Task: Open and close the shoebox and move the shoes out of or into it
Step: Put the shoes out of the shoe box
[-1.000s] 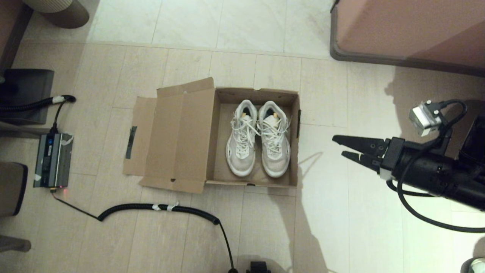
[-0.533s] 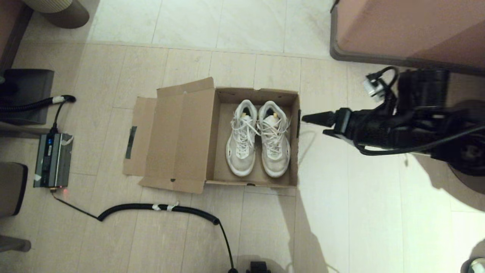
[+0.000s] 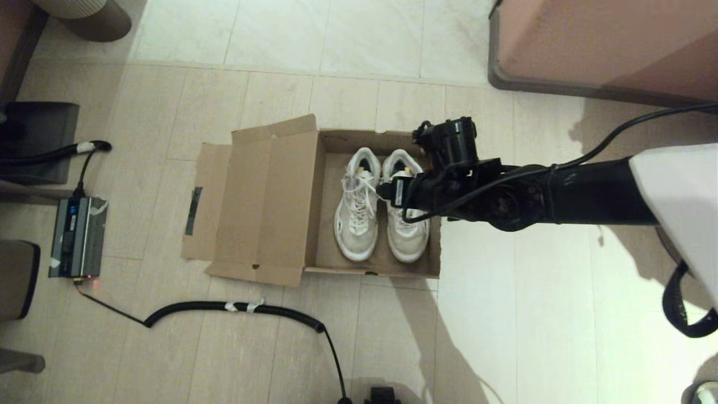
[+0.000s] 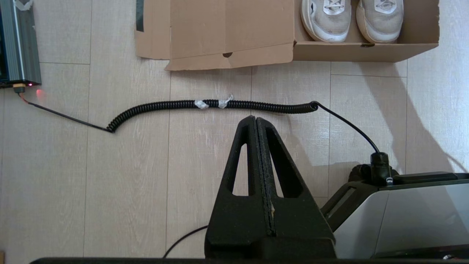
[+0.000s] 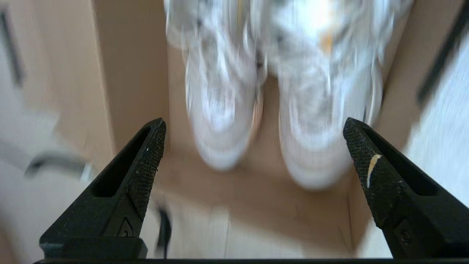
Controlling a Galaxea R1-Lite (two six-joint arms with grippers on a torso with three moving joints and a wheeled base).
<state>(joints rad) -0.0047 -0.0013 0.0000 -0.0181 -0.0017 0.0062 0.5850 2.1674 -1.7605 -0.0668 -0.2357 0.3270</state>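
Now | right gripper (image 5: 253, 154) fingers wide above shoes (image 5: 271, 95) | shoebox (image 3: 269, 202) open

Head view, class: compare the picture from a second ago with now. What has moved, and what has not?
The right tool has swung in from the floor on the robot's right to above the open brown cardboard shoebox, fingers spread wide, holding nothing. The off-white lace-up sneakers still lie side by side inside, the lid stays flat open, and the left tool is shut, parked over the floor.
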